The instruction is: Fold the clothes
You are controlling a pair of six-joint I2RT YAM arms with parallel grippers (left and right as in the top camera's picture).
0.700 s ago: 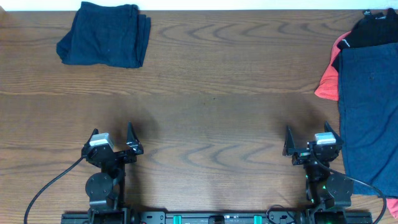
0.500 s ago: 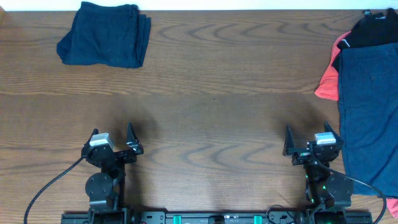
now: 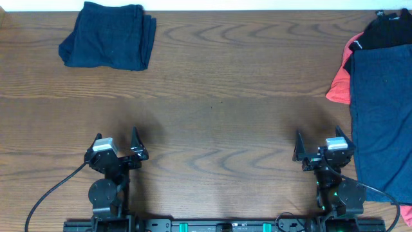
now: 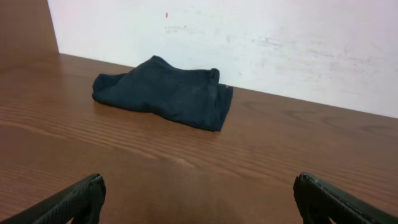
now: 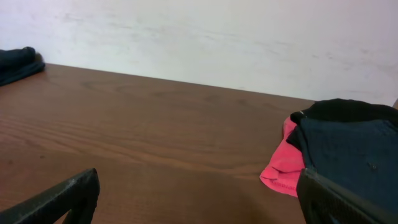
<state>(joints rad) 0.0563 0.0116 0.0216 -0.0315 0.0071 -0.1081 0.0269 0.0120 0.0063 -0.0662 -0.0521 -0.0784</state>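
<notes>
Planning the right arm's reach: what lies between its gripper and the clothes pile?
Nothing: only bare table between right gripper and clothes pile, shown overhead.

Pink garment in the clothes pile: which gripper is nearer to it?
Right. The right gripper sits close in front of the pink garment, slightly toward the middle; the left gripper is far off across the table, on the opposite side. Both are open.

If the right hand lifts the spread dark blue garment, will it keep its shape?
Likely not: the spread dark blue garment is soft cloth lying flat, so it should hang limp. It overlaps the pink garment, which may drag along.
</notes>
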